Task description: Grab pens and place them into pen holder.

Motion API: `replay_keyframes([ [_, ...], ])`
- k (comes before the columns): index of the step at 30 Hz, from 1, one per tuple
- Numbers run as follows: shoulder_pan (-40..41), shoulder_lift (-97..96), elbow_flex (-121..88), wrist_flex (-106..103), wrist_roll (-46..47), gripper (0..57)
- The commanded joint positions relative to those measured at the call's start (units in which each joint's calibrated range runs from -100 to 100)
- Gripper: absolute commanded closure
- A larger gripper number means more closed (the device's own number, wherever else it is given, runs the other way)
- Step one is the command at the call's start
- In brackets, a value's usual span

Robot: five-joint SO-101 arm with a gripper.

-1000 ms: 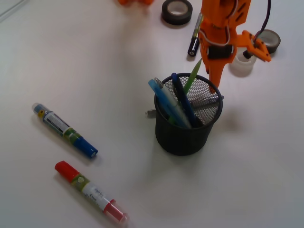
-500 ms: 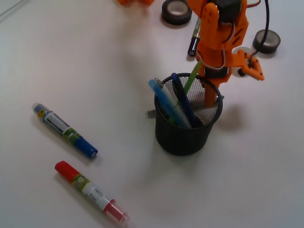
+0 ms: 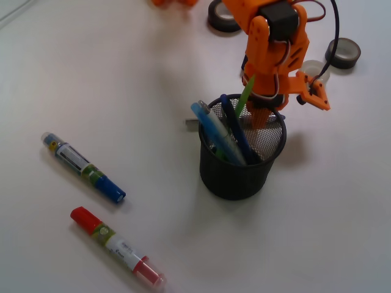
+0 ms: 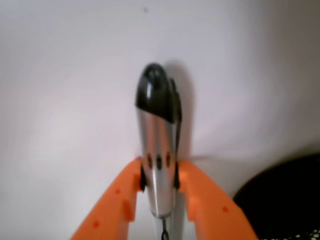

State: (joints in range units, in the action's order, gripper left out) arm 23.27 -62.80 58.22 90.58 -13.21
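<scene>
From the wrist view I read the hand (image 4: 159,197) as clamped on the silver pen (image 4: 157,165): both orange fingers (image 4: 120,200) press against the barrel from either side, and the pen's black end sticks out beyond the fingertips over the white counter (image 4: 60,100). A dark curved edge of the pen holder (image 4: 285,200) sits at the lower right of that view, just beside the hand.

In the front view the hand (image 3: 264,116) is down at the counter behind the pen holder (image 3: 241,165), with the orange fingers seen through the mesh. A grey stub (image 3: 192,122) shows just beyond the holder's left rim; I cannot tell whether it is part of the held pen.

Already inside the holder, I note:
- the light blue pen (image 3: 215,131), leaning left
- the dark blue pen (image 3: 235,125), beside it
- the lime green pen (image 3: 245,97), tilted toward the hand

Elsewhere on the counter (image 3: 122,73):
- a blue-capped marker (image 3: 82,166) and a red-capped marker (image 3: 116,246), lying well apart from the holder at left
- two tape rolls, one (image 3: 219,15) and another (image 3: 343,52), behind the arm
</scene>
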Motion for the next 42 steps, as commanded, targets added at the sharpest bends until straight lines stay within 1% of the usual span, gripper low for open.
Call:
replay_keyframes([
  [1,0.09,1.48,-0.52,4.17,0.1,57.1],
  [4,1.29,6.75,-3.87,8.72,-1.47,57.1],
  [8,2.64,18.73,-17.19,8.1,-3.61,57.1],
  [14,3.08,39.22,-41.83,-2.57,-4.84,57.1],
  [22,3.76,65.91,-72.8,-28.12,-8.3,57.1],
  [28,2.49,81.38,-88.29,-52.26,-14.21,57.1],
  [32,0.02,86.31,-95.0,-70.64,-17.58,57.1],
  [37,-2.97,87.16,-99.62,-92.25,-22.71,57.1],
  [42,-5.14,87.16,-99.98,-103.88,-26.32,57.1],
])
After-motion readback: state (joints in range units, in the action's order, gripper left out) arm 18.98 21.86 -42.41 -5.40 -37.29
